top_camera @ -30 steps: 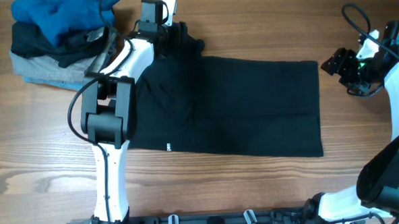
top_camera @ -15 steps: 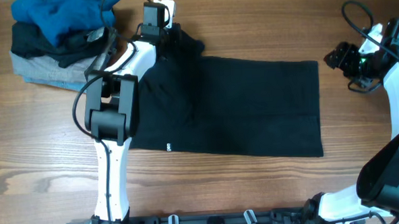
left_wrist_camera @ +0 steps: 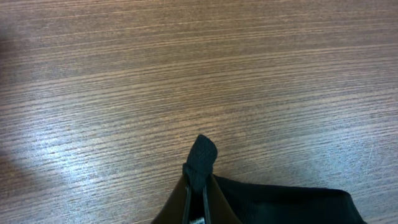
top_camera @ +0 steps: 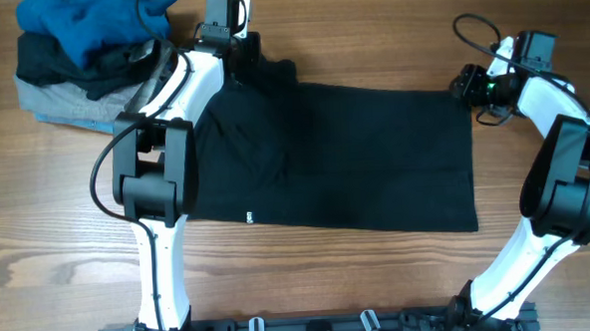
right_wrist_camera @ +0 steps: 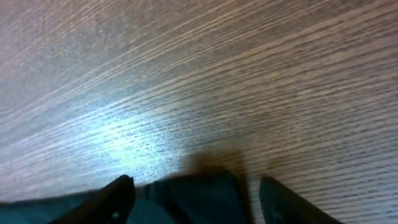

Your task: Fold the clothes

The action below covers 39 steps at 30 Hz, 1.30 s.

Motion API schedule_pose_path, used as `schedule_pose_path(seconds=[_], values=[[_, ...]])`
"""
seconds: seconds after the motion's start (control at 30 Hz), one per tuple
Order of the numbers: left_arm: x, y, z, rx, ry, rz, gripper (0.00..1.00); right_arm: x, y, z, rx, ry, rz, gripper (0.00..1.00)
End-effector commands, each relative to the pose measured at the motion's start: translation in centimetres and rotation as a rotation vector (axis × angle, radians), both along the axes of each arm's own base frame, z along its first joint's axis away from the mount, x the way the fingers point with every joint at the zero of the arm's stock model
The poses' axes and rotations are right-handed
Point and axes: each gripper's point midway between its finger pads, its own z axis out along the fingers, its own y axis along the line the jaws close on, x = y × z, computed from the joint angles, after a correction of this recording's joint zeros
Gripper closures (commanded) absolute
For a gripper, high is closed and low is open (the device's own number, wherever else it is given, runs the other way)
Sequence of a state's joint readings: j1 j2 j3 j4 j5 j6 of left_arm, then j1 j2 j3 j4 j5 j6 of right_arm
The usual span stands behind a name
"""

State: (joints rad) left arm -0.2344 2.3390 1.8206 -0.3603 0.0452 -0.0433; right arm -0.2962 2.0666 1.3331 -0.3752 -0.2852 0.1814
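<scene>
Black cloth (top_camera: 364, 152) lies flat on the table (top_camera: 360, 282). The left gripper (left_wrist_camera: 198, 180) pinches one far corner. The right gripper (right_wrist_camera: 196, 186), spread wide, straddles the other. It should bite deep, then both lift evenly.

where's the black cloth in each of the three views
Overhead: the black cloth lies spread across the middle.
Left wrist: black cloth at bottom centre, a tip pinched between shut jaws.
Right wrist: black cloth at the bottom edge, a corner between open jaws.
Shared landmark: the wooden table under it in all three.
</scene>
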Motion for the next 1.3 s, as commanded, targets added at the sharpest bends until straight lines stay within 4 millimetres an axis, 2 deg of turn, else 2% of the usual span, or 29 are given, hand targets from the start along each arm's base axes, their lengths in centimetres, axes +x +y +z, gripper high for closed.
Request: schedule_pose_path(seconds=[0.0, 0.1, 0.13, 0.17, 0.3, 0.37, 0.5, 0.6, 0.63, 0.67, 0.7, 0.83, 0.97, 1.2, 1.27], values=[[0.3, 0.3, 1.9, -0.003, -0.032, 0.022, 0.96, -0.1, -0.1, -1.2, -0.015, 0.032, -0.041, 0.37], [0.3, 0.3, 1.9, -0.003, -0.032, 0.022, 0.96, -0.1, 1.0, -1.3, -0.001, 0.045, -0.034, 0.53], [0.3, 0.3, 1.9, -0.003, -0.032, 0.022, 0.96, -0.1, 1.2, -1.3, -0.002, 0.045, -0.030, 0.54], [0.3, 0.3, 2.0, -0.003, -0.034, 0.023, 0.96, -0.1, 1.3, -1.3, -0.001, 0.045, -0.029, 0.64], [0.3, 0.4, 2.0, -0.003, -0.034, 0.023, 0.96, 0.1, 0.5, -1.3, -0.019, 0.049, -0.094, 0.86], [0.3, 0.4, 2.0, -0.003, -0.034, 0.023, 0.96, 0.1, 0.1, -1.3, -0.035, 0.050, -0.103, 0.94], [0.4, 0.6, 2.3, -0.004, -0.038, 0.027, 0.96, 0.3, -0.5, -0.7, -0.047, 0.037, -0.113, 0.96], [0.6, 1.3, 2.9, -0.007, -0.050, 0.039, 0.96, 0.0, -2.1, 0.1, -0.047, 0.027, -0.149, 0.96], [0.6, 1.5, 3.0, -0.007, -0.050, 0.043, 0.96, -0.1, -2.2, 0.2, -0.034, 0.023, -0.150, 0.89], [0.6, 1.6, 3.0, -0.007, -0.050, 0.044, 0.96, -0.1, -2.0, 0.3, -0.023, 0.023, -0.142, 0.62], [0.6, 1.6, 3.0, -0.007, -0.050, 0.044, 0.96, -0.2, -1.7, 0.2, -0.006, 0.025, -0.134, 0.45], [0.6, 1.6, 3.0, -0.007, -0.050, 0.045, 0.96, -0.9, -0.2, -0.3, 0.036, 0.062, -0.108, 0.45], [0.6, 1.6, 3.0, -0.007, -0.050, 0.044, 0.96, -1.3, 0.7, -1.9, 0.008, 0.104, -0.095, 0.54], [0.6, 1.6, 3.0, -0.007, -0.050, 0.044, 0.96, -2.2, 0.1, -2.6, -0.023, 0.154, -0.119, 0.96], [0.6, 1.6, 3.0, -0.007, -0.050, 0.044, 0.96, -2.3, -0.3, -2.4, -0.017, 0.158, -0.160, 0.96]])
